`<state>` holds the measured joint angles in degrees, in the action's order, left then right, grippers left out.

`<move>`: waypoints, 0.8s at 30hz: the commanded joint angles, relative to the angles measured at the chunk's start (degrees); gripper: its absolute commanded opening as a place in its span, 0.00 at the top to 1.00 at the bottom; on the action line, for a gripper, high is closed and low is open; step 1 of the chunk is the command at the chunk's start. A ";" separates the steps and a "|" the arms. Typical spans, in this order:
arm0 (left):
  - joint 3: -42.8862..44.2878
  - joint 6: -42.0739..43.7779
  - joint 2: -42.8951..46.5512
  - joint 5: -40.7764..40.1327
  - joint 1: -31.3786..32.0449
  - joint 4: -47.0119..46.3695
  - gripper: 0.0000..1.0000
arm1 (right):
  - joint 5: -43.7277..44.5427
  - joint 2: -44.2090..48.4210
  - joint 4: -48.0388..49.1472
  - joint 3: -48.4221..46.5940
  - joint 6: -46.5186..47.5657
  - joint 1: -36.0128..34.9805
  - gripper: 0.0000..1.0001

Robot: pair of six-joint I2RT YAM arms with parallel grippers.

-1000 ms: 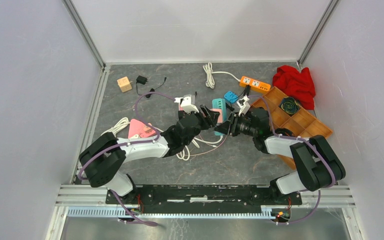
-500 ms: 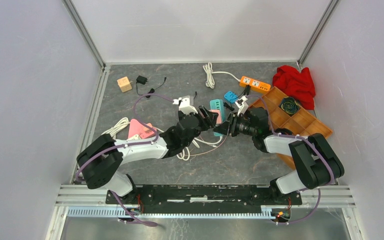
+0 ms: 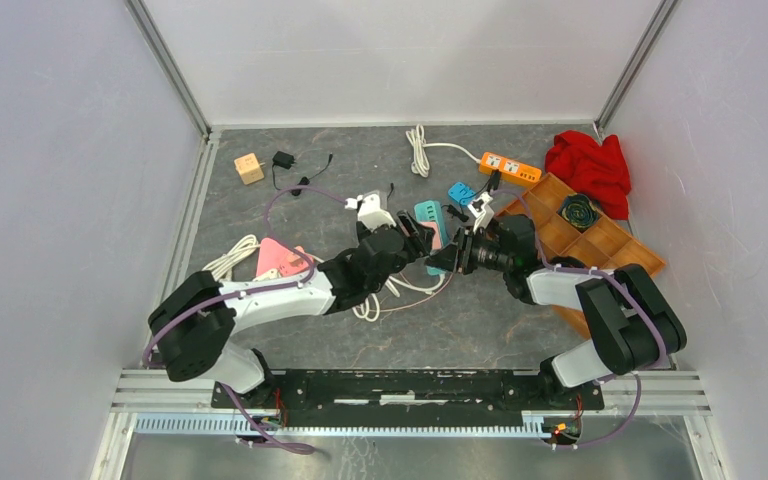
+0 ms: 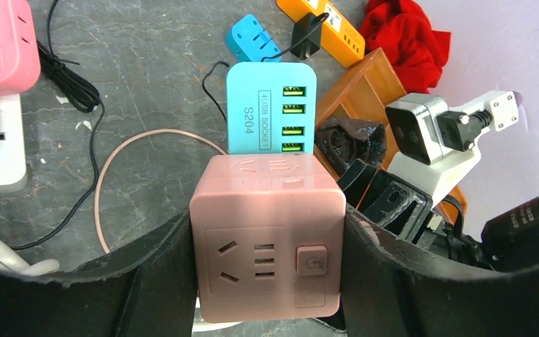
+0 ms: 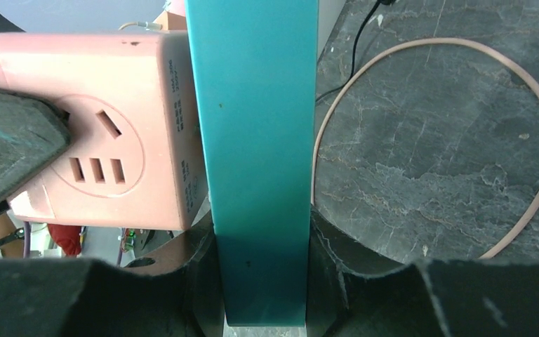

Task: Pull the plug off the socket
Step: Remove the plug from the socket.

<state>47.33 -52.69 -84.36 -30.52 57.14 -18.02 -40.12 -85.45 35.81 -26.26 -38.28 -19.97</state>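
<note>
left pincer (image 4: 267, 263): mine, about half open; both pads flat on opposite sides of the pink socket cube (image 4: 263, 232), firm grip.
right pincer (image 5: 263, 281): mine, narrow gap; shut on the two broad faces of the teal plug (image 5: 256, 140).
plug position: straight ahead of my left fingertips, seated against the cube's far face. From my right pincer it sticks straight out between the fingers.
joint: plug body flush with the cube and touching along its side. Prongs hidden, can't tell how deep they sit.
cube face: side toward my left wrist shows a three-pin outlet, slots and a square button.
pincers: tip to tip, right one meets the left from its right side.
cable (image 4: 105, 196): thin pinkish loop lying on the table, left of the plug from my left pincer, right of it from my right.
beyond plug: small blue adapter (image 4: 253, 42) and orange power strip (image 3: 508, 166), well past my left fingertips.
right of left pincer: wooden tray (image 3: 600, 250), red cloth (image 3: 590, 165) behind it.
</note>
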 commanded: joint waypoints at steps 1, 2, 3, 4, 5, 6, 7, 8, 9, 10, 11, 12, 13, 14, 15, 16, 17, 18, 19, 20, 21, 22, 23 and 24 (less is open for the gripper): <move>11.40 -0.18 2.61 -5.07 2.21 1.22 0.98 | 9.58 -1.95 -5.56 -0.55 0.04 2.99 1.00; 12.65 -0.06 1.87 -5.60 2.65 2.83 0.98 | 9.59 -2.02 -5.58 -0.56 0.00 3.05 1.00; 13.79 0.06 1.26 -6.03 2.99 4.05 0.98 | 9.61 -2.10 -5.58 -0.63 0.13 3.12 1.00; 14.60 0.18 0.86 -6.57 3.31 4.85 0.98 | 9.62 -2.22 -5.58 -0.63 0.16 3.12 1.00; 15.23 0.26 0.46 -7.36 3.76 5.54 0.98 | 9.58 -2.32 -5.66 -0.63 0.25 3.19 1.00; 15.84 0.86 0.13 -8.01 4.13 5.93 0.98 | 9.53 -2.35 -5.67 -0.63 0.28 3.25 1.00; 16.54 1.81 -0.19 -8.80 4.57 6.16 0.98 | 9.46 -2.52 -5.64 -0.63 0.23 3.35 1.00; 16.98 2.83 -0.38 -9.50 4.96 6.45 0.98 | 9.30 -2.54 -5.54 -0.63 0.26 3.37 1.00; 17.19 3.97 -0.38 -9.70 5.13 6.44 0.98 | 9.03 -2.64 -5.41 -0.63 0.32 3.48 1.00; 17.19 4.95 -0.18 -9.77 5.14 6.31 0.98 | 8.77 -2.63 -5.25 -0.63 0.31 3.45 1.00; 17.14 6.09 0.28 -9.92 5.17 6.06 0.98 | 8.54 -2.63 -5.02 -0.64 0.36 3.51 1.00; 17.05 7.25 0.73 -10.17 5.17 5.92 0.98 | 8.20 -2.66 -4.84 -0.64 0.38 3.51 1.00; 16.82 8.74 1.24 -10.25 5.17 5.63 0.98 | 7.85 -2.66 -4.58 -0.63 0.30 3.52 1.00; 16.50 9.90 1.70 -10.26 5.17 5.32 0.98 | 7.57 -2.66 -4.38 -0.63 0.23 3.44 1.00; 16.22 10.87 2.22 -10.19 5.17 5.14 0.98 | 7.29 -2.65 -4.06 -0.59 0.18 3.49 1.00; 15.95 11.79 2.61 -10.05 5.17 5.00 0.98 | 7.02 -2.62 -3.87 -0.55 0.07 3.46 1.00; 15.69 12.74 2.97 -9.85 5.13 4.93 0.98 | 6.69 -2.72 -3.74 -0.64 0.06 3.46 1.00; 15.42 13.71 3.38 -9.67 5.12 4.93 0.98 | 6.33 -2.71 -3.69 -0.70 0.15 3.51 1.00; 14.98 14.86 3.79 -9.10 5.06 4.69 0.98 | 5.75 -2.72 -3.42 -0.72 0.21 3.50 1.00; 14.47 16.26 4.30 -8.40 5.08 4.17 0.98 | 5.27 -2.63 -3.09 -0.72 0.13 3.52 1.00; 13.73 17.50 4.94 -7.63 5.08 3.40 0.98 | 4.68 -2.49 -2.76 -0.81 0.03 3.51 1.00; 12.99 19.00 5.58 -6.66 5.08 2.70 0.98 | 3.73 -2.45 -2.24 -0.82 -0.04 3.49 1.00; 12.30 20.79 6.35 -5.29 5.08 1.79 0.98 | 2.97 -2.28 -1.54 -0.81 -0.30 3.52 1.00; 11.57 22.47 6.96 -4.11 5.04 1.12 0.98 | 2.40 -2.06 -1.14 -0.78 -0.53 3.46 1.00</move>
<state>60.62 -39.33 -81.78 -36.82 62.22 -10.79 -34.15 -88.27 29.43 -26.52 -38.52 -16.58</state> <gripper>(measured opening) 0.676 0.410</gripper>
